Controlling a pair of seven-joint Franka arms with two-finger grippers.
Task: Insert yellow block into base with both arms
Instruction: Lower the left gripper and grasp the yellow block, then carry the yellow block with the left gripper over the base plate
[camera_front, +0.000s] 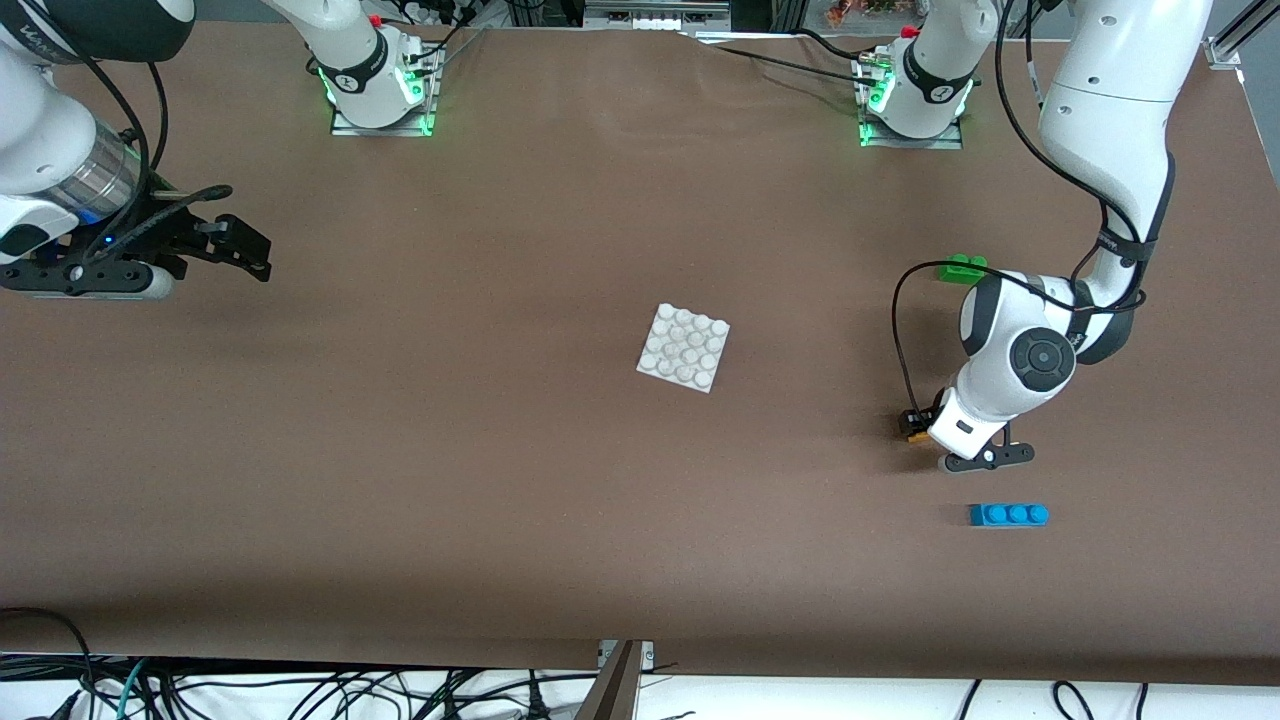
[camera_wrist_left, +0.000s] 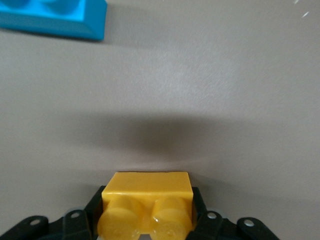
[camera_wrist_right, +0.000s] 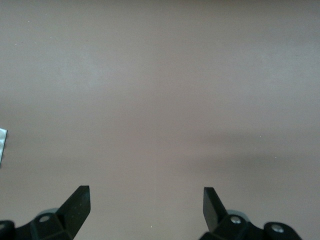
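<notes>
A: L side?
B: Left gripper (camera_wrist_left: 145, 220) down at table (camera_front: 500, 480), jaws clamped on yellow block (camera_wrist_left: 146, 207), toward left arm's end. Blue brick (camera_front: 1008, 514) near, green brick (camera_front: 960, 266) farther from cam.
A: Base?
B: Base (camera_front: 684, 346) mid-table, well apart from block.
A: R side?
B: Right gripper (camera_wrist_right: 146, 205) waits over bare table at right arm's end, jaws wide, nothing held.

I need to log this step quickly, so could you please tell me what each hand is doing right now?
Left hand: closed on the yellow block, low at the table.
Right hand: open, holding nothing, waiting over bare table.
</notes>
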